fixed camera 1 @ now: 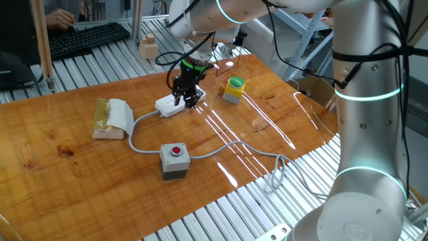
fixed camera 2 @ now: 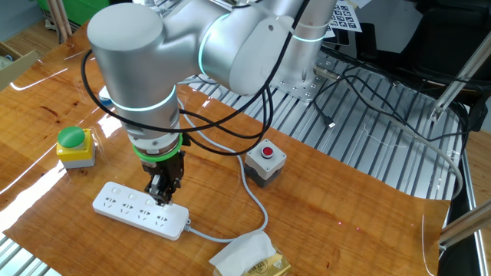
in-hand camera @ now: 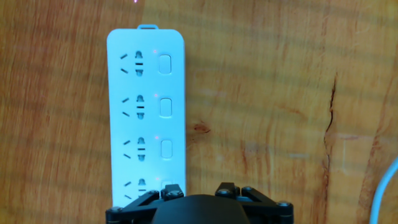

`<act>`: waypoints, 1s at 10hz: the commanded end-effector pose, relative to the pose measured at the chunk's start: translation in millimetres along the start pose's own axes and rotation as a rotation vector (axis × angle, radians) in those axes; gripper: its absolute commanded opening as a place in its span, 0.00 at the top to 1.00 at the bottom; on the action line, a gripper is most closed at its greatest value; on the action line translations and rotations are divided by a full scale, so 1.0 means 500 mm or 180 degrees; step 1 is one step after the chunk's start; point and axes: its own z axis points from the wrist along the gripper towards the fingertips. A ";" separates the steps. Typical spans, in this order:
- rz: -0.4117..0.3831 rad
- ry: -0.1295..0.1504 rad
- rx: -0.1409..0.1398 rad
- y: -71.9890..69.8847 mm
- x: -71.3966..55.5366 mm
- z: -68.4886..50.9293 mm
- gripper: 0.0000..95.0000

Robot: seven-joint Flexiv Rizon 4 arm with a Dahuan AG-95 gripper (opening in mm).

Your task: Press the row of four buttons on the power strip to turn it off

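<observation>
The white power strip [in-hand camera: 146, 118] lies flat on the wooden table [fixed camera 1: 67, 167], and the gripper [fixed camera 2: 163, 192] hangs right over its cable end, fingertips down close to the strip's top face. In the hand view the four buttons [in-hand camera: 165, 106] run in a line down the strip's right edge, one beside each socket; the nearest one sits half under the black gripper body at the bottom of the picture. Whether a fingertip is touching that button I cannot tell.

In both fixed views the fingertips themselves are too small and dark to separate, but in the hand view they can be told apart, so I can tell that the jaws are partly open.

Around it: a grey box with a red round button [fixed camera 1: 175, 161] stands near the table's front edge, a yellow button with a green cap [fixed camera 1: 234, 89] sits beyond the strip, and a tissue pack [fixed camera 1: 112, 119] lies off to the side. The strip's grey-white cable [fixed camera 1: 221, 148] snakes across the table between them.
</observation>
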 end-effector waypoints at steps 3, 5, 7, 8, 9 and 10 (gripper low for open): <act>0.0026 0.0010 -0.0008 0.009 0.000 -0.002 0.60; 0.0030 0.0008 -0.0020 0.009 0.001 0.001 0.40; 0.0022 0.0003 -0.0029 0.010 0.001 0.007 0.40; 0.0031 0.0003 -0.0035 0.010 0.001 0.009 0.40; 0.0043 0.0007 -0.0039 0.010 0.001 0.010 0.40; 0.0048 0.0004 -0.0047 0.011 0.001 0.013 0.40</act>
